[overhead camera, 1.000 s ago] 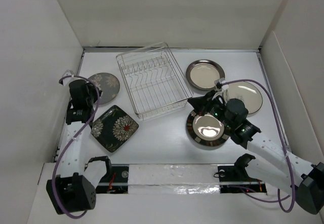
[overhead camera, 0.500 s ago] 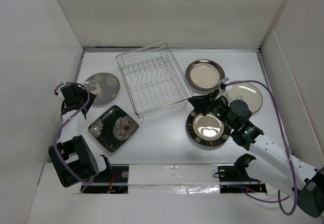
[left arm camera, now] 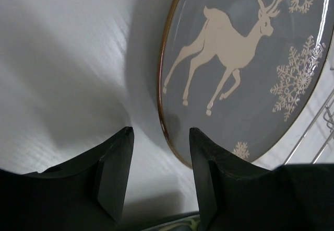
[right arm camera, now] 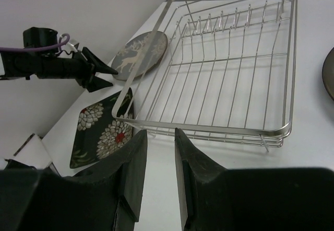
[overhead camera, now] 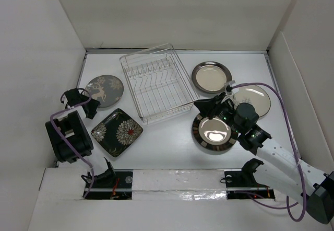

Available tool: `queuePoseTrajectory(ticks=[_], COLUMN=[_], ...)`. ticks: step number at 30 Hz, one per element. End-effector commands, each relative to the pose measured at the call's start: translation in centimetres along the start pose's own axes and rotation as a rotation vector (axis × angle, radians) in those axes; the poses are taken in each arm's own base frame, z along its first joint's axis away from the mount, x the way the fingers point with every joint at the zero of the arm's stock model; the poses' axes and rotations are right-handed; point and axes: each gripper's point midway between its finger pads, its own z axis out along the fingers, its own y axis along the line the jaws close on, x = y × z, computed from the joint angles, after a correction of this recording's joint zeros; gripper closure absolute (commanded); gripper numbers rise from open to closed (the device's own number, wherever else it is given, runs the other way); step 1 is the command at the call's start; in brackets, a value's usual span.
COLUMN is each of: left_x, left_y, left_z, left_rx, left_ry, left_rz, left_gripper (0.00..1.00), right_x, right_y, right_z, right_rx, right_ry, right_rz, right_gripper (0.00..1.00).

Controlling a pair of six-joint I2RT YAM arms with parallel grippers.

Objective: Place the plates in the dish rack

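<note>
My left gripper (overhead camera: 88,102) sits at the far left of the table, fingers spread with nothing between them. The grey reindeer plate (overhead camera: 106,90) lies flat at about 1 o'clock from it, just beyond the tips. This is the relation I must steer by. In the left wrist view the left gripper (left arm camera: 159,137) frames bare table, while the plate's (left arm camera: 245,69) near rim runs down past the right-hand finger (left arm camera: 204,160). I cannot tell whether they touch. I judge the rim has to come between the fingers before any pinch.

The black floral plate (overhead camera: 117,132) lies at 5 o'clock from that gripper, also flat. The left arm is the nearer one for both.

The dish rack (overhead camera: 147,54) stands mid-table with no plate in it. The right wrist view shows this best, with its prongs bare along the dish rack (right arm camera: 209,128). That view also catches the left arm side-on, which the overhead view flattens.

The right gripper (overhead camera: 209,104) points at 10 o'clock toward the rack, fingers only slightly parted and holding nothing. A brown-rimmed plate (overhead camera: 212,131) lies beneath that arm, and another lies at 12 and a cream plate at 2 o'clock from it.
</note>
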Motion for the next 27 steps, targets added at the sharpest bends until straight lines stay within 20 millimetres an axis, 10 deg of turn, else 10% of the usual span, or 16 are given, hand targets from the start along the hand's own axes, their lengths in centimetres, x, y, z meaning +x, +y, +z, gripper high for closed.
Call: queuePoseTrajectory(ticks=[1,8,16,27], left_x=[-2.0,-2.1,-2.5,-9.1], left_y=[-2.2,-1.8,-2.4,-10.3], left_z=[0.6,2.2,2.5,-6.3], left_rx=[0.061,0.042,0.076,0.386], left_ry=[-0.038,-0.032,-0.058,-0.369], left_rz=[-0.014,-0.035,-0.063,0.026], left_gripper=[0.57,0.62,1.00,1.00], right_x=[-1.6,-1.5,-1.5,-0.9], right_y=[0.7,0.6,0.6,0.6], right_z=[0.0,0.1,0.1,0.6], right_rx=[-0.014,-0.010,-0.007,-0.008], right_ry=[-0.048,-0.045,-0.048,-0.032], right_rz=[-0.018,-0.021,-0.026,-0.034], right_gripper=[0.67,0.67,0.67,0.68])
